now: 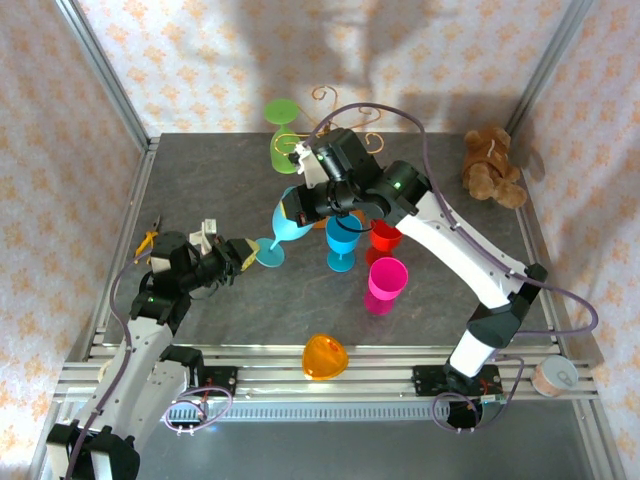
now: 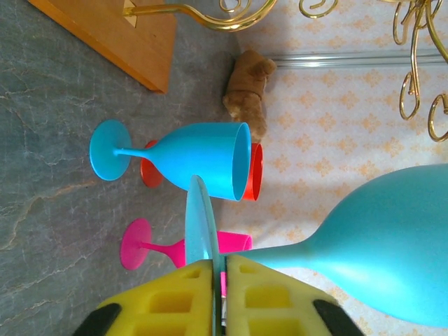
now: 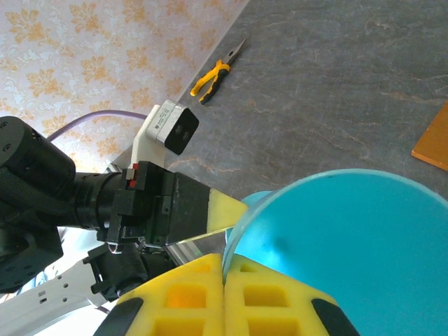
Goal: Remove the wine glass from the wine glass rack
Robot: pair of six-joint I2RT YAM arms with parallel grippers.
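A teal wine glass (image 1: 291,222) hangs tilted in the air between both arms, in front and to the left of the wine glass rack (image 1: 348,112), whose gold scroll arms show behind the right arm. My left gripper (image 2: 222,262) is shut on the thin edge of the glass's foot (image 2: 199,224); the stem and bowl (image 2: 392,245) stretch away to the right. My right gripper (image 3: 224,262) is shut on the rim of the bowl (image 3: 350,245). The rack's orange-brown base (image 2: 119,35) lies on the table beyond. A green glass (image 1: 284,148) is still at the rack.
A blue glass (image 1: 341,243), a red glass (image 1: 385,238) and a pink glass (image 1: 385,283) stand upright mid-table. An orange cup (image 1: 325,357) sits at the front edge. A teddy bear (image 1: 490,165) sits back right; pliers (image 1: 150,237) lie at the left edge.
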